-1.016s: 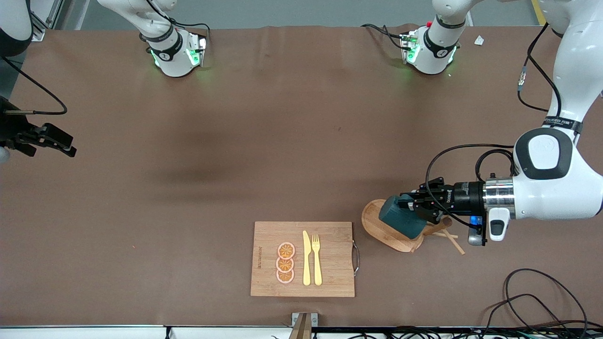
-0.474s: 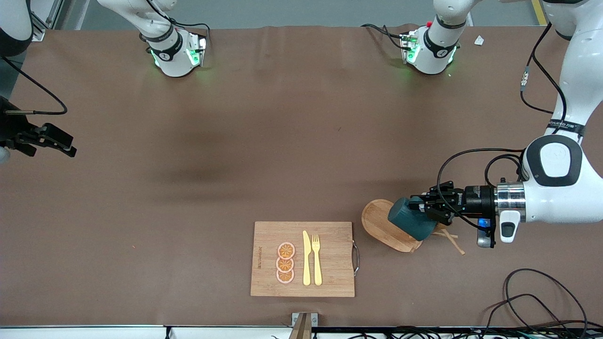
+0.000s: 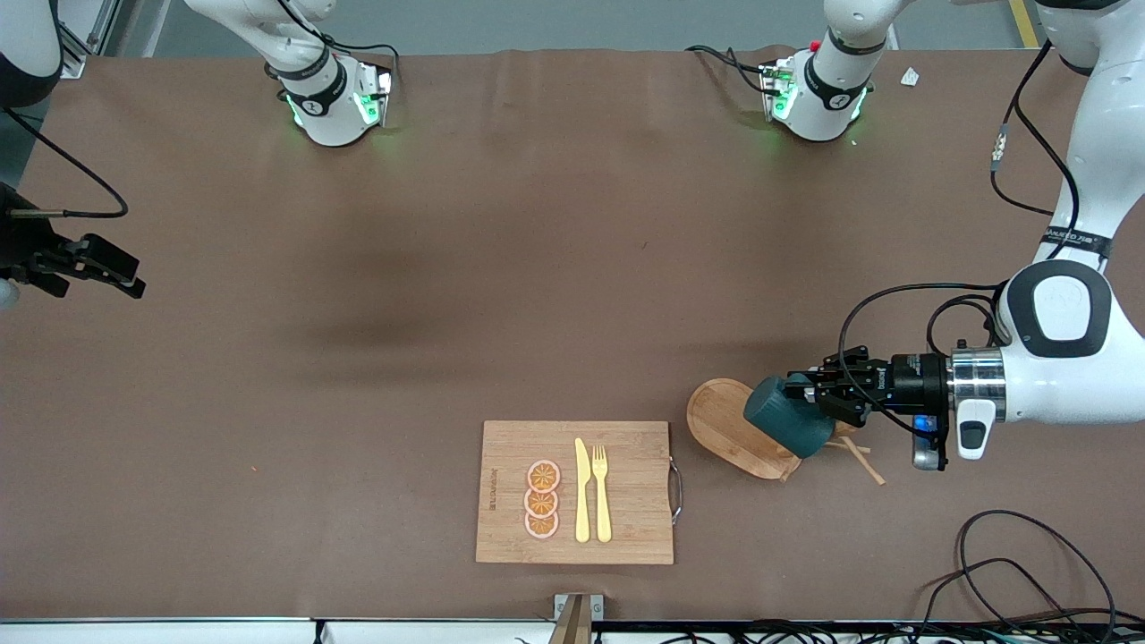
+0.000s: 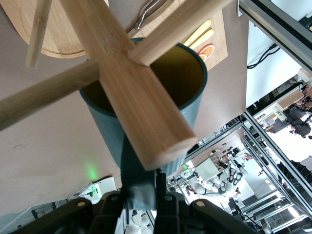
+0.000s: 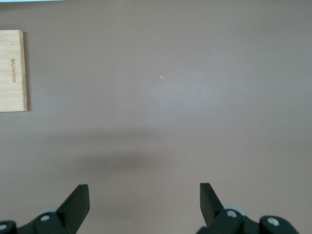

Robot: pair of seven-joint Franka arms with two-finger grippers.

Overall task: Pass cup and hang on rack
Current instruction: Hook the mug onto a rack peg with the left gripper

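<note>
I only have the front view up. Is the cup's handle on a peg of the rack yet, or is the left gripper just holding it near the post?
Observer: The left wrist view shows the rack post and a peg crossing the cup mouth; the left gripper is shut on the handle.
Operator: So is the peg through the handle?
Observer: Cannot tell; the gripper hides the handle's loop.
Operator: And the right gripper?
Observer: The right gripper waits open over bare table, with the cutting board corner ahead of it.
</note>
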